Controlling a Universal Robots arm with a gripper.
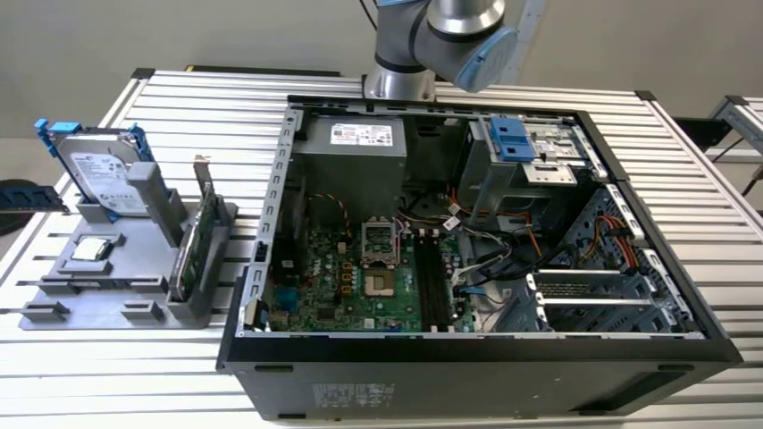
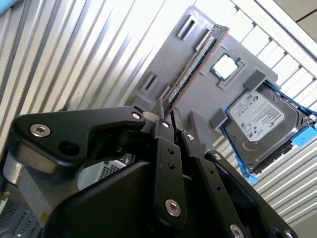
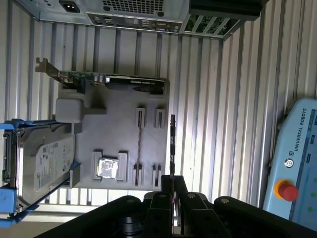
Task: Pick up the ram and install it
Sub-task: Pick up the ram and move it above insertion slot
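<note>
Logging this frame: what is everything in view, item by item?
table: one, white slats, under everything
computer case: one, black, open, on table
holder: one, grey, on table beside case
hard drive: one, silver with blue rails, upright in holder
green card: one, metal bracket, on edge in holder
processor chip: one, silver, flat on holder
ram: one, blue, at the exterior view's left edge
gripper: one, black, shut on ram
arm: one, silver and pale blue, behind case

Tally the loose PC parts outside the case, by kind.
hard drive: 1
graphics card: 1
processor: 1
ram: 1, in the end effector
Total: 4; a thin strip in a slot of the holder is too slim to identify.
</note>
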